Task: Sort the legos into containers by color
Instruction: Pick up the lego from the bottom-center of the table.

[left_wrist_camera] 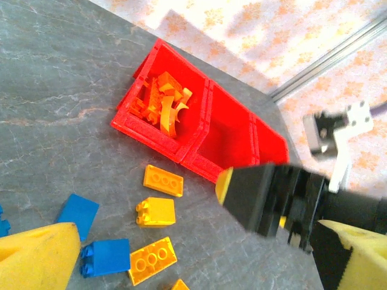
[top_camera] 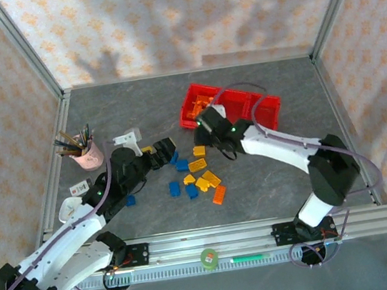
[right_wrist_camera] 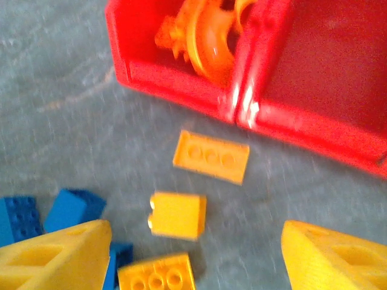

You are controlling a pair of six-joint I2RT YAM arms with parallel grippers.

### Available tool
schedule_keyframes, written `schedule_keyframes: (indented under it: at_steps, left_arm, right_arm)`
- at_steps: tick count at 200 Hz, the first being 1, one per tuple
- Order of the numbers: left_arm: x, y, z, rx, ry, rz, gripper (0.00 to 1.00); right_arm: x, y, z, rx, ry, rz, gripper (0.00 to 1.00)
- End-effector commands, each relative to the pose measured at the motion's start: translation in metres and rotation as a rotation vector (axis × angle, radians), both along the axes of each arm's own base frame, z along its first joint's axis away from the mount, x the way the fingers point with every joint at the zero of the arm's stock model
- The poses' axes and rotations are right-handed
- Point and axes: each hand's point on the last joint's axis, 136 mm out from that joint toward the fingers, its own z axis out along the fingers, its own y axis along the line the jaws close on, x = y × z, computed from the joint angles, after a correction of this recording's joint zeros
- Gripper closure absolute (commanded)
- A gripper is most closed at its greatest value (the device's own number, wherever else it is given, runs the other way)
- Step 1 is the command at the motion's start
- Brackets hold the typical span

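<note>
The right tool point(right_wrist_camera: 196, 241) hangs with its yellow fingers point(right_wrist_camera: 57, 257) spread apart and nothing between them, just short of the red bins point(right_wrist_camera: 181, 78). Under the gap, on the tabletop point(right_wrist_camera: 72, 121), lies a square yellow brick point(right_wrist_camera: 177, 215). A long yellow brick point(right_wrist_camera: 210, 157) sits between it and the bins, and a three-stud yellow brick point(right_wrist_camera: 156, 275) lies close by on the side away from the bins. Blue bricks point(right_wrist_camera: 72, 208) lie off to the side of the yellow ones, away from the bins.

The square brick looks like the pick in hand. A good grasp probably means coming straight down centred on it, with the fingers lined up on two opposite flat faces so neither one nudges the three-stud neighbour. The lift should clear the bin rim before travelling. The middle bin point(right_wrist_camera: 326, 66) looks bare and is the likely home for yellow; the orange pieces are close in hue, so the drop should land well inside it.

The left tool point(left_wrist_camera: 193, 241), also spread and empty, hovers near the same pile on the side away from the bins, so the two need room
</note>
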Motion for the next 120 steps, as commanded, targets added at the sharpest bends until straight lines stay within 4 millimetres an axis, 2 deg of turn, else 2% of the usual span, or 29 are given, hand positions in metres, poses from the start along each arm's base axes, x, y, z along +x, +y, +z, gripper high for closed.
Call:
schedule_keyframes:
  at_steps: [1,32,67,96,120]
  left_arm:
    - [-0.017,0.001,-0.023,0.022,0.078,-0.039,0.01]
    - [-0.031,-0.008,-0.039,0.049,0.117,-0.074,0.01]
    - [-0.042,-0.018,-0.051,0.084,0.131,-0.081,0.01]
    - [-0.045,-0.015,-0.060,0.053,0.141,-0.051,0.01]
    - [-0.047,-0.009,-0.063,0.038,0.132,-0.029,0.01]
  right_arm:
    - [-0.034,-0.013,-0.015,0.000,0.051,-0.037,0.24]
    - [-0.079,-0.023,-0.038,-0.033,0.102,-0.054,0.22]
    - [-0.122,-0.017,-0.065,-0.041,0.168,-0.049,0.20]
    - [-0.142,-0.011,-0.080,-0.050,0.191,-0.078,0.19]
    - [-0.150,-0.008,-0.090,-0.078,0.193,-0.097,0.19]
